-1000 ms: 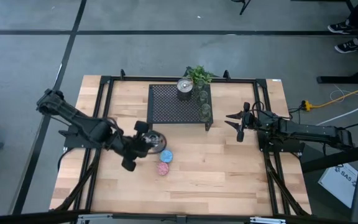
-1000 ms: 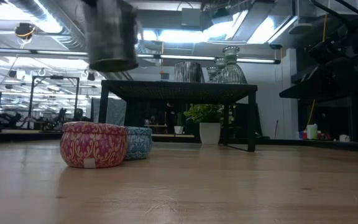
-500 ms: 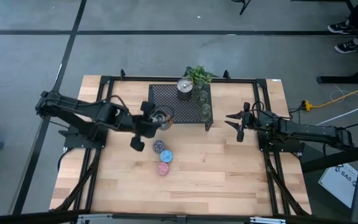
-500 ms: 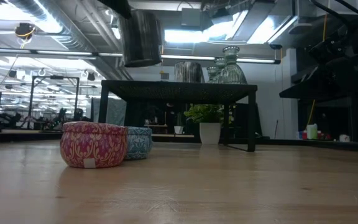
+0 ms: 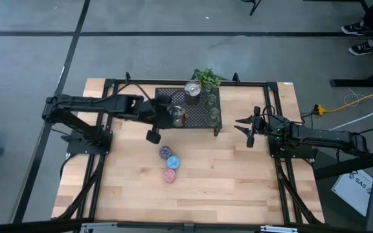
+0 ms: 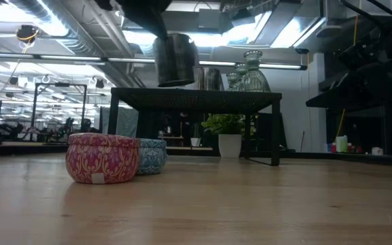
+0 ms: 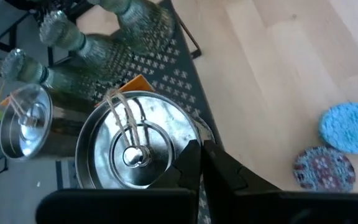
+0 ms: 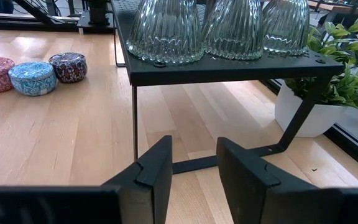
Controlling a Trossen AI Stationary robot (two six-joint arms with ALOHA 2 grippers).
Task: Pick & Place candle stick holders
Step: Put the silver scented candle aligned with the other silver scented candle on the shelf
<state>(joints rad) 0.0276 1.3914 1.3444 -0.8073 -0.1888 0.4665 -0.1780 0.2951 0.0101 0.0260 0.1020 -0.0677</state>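
**Silver holder carried over the rack, ready to be set down**

Nearest the low camera, three floral-patterned holders sit on the bare wood: the pink holder (image 6: 103, 158) in front, the blue holder (image 6: 152, 156) just behind and touching it or nearly so, and the purple holder (image 5: 165, 153) hidden behind them there but plain from above. All three wait on the table (image 5: 238, 188), well clear of either arm.

Farther back, the left gripper (image 5: 171, 116) hangs over the black mesh rack (image 5: 164, 97), its fingers pressed together on the rim of a silver holder (image 6: 175, 60). In the low view the holder floats above the rack top, slightly tilted, not yet touching the mesh. The left wrist view shows the thin wall pinched between the two fingers.

On the rack's far side stand the second silver holder (image 5: 192, 90) and three green glass holders (image 5: 212, 107) in a row along the edge, with the small plant (image 5: 206, 78) behind.

To place well, I judge the arm should level the holder first, since a rim pinch lets it swing, then lower straight down onto a bare patch of mesh, apart from the other silver one and the glass row. Release only once the base rests flat; a drop onto mesh could tip it into the glass.

The right gripper (image 5: 249, 129) waits off to the rack's right, its jaws spread partway and holding nothing.
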